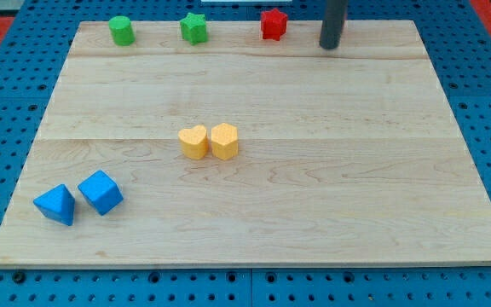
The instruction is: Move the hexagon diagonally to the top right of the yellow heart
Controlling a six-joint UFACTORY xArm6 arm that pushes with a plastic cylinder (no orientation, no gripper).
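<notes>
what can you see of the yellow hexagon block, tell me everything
The yellow hexagon is a small, matte, orange-yellow block with a flat six-sided top and upright side faces. It stands flat near the middle of the wooden board, just off the right side of the yellow heart; they look to be narrowly apart. My tip is far off, at the view's top right.

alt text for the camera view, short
A yellow hexagon sits just off the right side of a yellow heart mid-board. My tip rests near the top edge, right of a red block; green blocks sit top left, two blue blocks bottom left.
</notes>
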